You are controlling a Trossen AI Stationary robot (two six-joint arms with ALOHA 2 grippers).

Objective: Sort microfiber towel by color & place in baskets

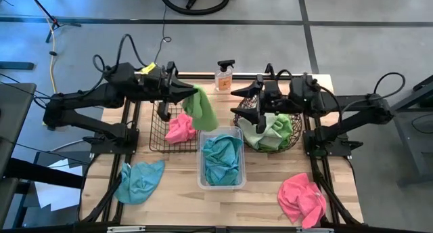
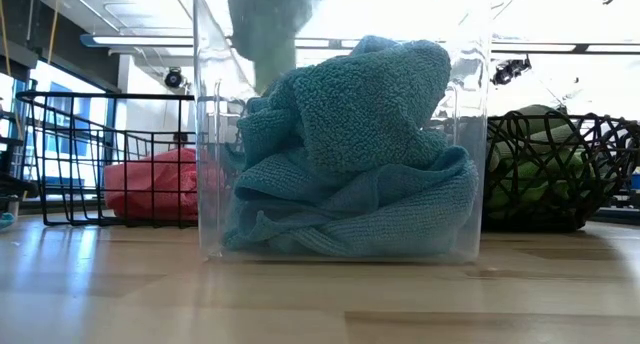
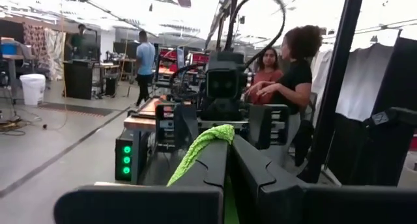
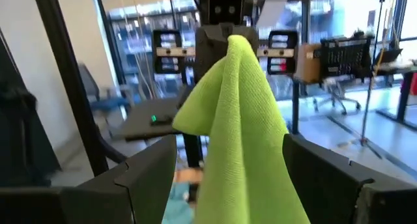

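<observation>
Table contents, left to right.

Teal towel (image 1: 139, 182): loose on the near-left of the table (image 1: 260, 199), unsorted.

Left gripper (image 1: 193, 93): raised above the wire basket's right edge, jaws pinched shut on a green towel (image 1: 201, 109) that hangs between the arms, over the gap between wire basket and tub. The left wrist view shows a green fold (image 3: 202, 149) squeezed between the closed fingers. Probably held high so the other arm can take it, since green belongs further right.

Black wire basket (image 1: 157, 135): far left of the three; holds a pink towel (image 1: 180, 129).

Spray bottle (image 1: 224, 76): far edge, centre; no part in the sort.

Clear tub (image 1: 201, 166): centre, filled with teal towels (image 1: 223, 160).

Right gripper (image 1: 252, 106): over the woven basket's left rim, jaws spread wide and empty, facing the hanging green towel, seemingly ready to receive it.

Round woven basket (image 1: 295, 142): right; holds green towels (image 1: 274, 131).

Pink towel (image 1: 302, 198): loose, near right, unsorted.
</observation>
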